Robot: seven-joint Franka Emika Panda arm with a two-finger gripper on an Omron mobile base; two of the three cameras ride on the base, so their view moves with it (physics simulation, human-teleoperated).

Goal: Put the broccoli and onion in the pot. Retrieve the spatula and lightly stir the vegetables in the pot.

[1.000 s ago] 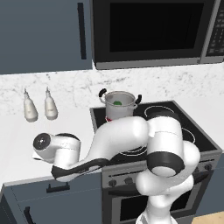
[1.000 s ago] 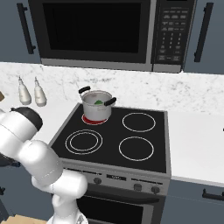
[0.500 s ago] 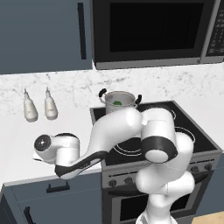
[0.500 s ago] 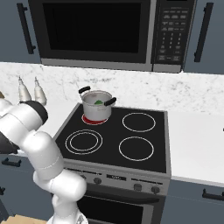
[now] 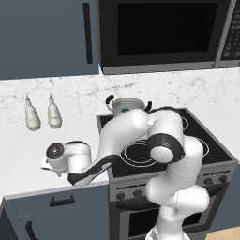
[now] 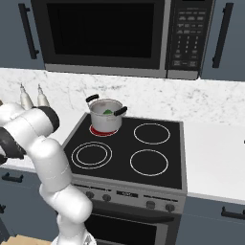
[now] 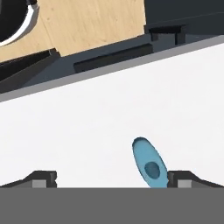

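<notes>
Stove (image 6: 143, 153): black cooktop with four rings, right of the white bench (image 5: 23, 150).
Arm (image 5: 126, 136): bends left from the stove front, low over the bench.
Pot (image 6: 106, 115): on the far-left ring, which glows red; broccoli (image 6: 108, 111) shows green inside.
Bottles (image 5: 42, 115): two, at the far wall on the bench.
End effector (image 7: 111, 179): fingers spread wide, pinching nothing, just above the bench.
Spatula (image 7: 149, 164): light blue, flat on the bench between the fingertips, nearer one of them.

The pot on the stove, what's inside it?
Inside the pot a bit of green broccoli peeks over the rim. The pot's steel wall hides everything lower down, so I cannot tell whether the onion is in there too.
</notes>
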